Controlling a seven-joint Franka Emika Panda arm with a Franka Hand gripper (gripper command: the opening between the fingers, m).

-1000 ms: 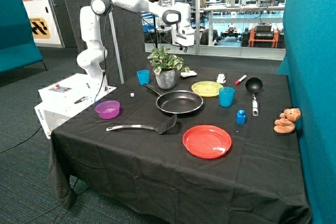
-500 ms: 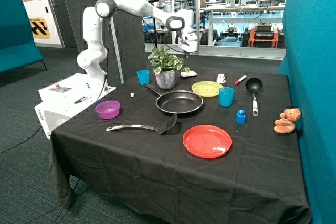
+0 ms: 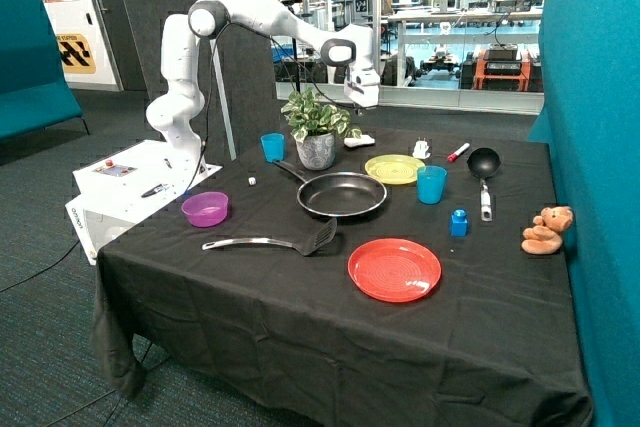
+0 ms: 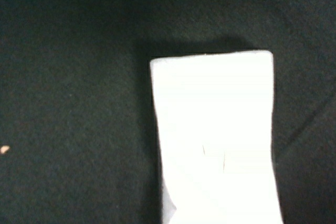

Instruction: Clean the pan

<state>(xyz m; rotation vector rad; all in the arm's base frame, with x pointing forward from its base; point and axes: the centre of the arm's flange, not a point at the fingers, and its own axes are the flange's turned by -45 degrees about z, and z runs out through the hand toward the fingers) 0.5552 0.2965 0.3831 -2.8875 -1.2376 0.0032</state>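
Jaws (image 3: 364,104) now lower, over white cloth (image 4: 215,140); pan (image 3: 342,194) untouched.

Arm motion over the last second, referenced to the potted plant (image 3: 317,129). The gripper (image 3: 364,100) has travelled from a position high above the plant, on its side toward the yellow plate (image 3: 394,168), to a lower position farther to the right, above the white cloth (image 3: 359,140) lying just behind the plant. The elbow of the arm has dropped slightly and the forearm now slopes downward toward the gripper.
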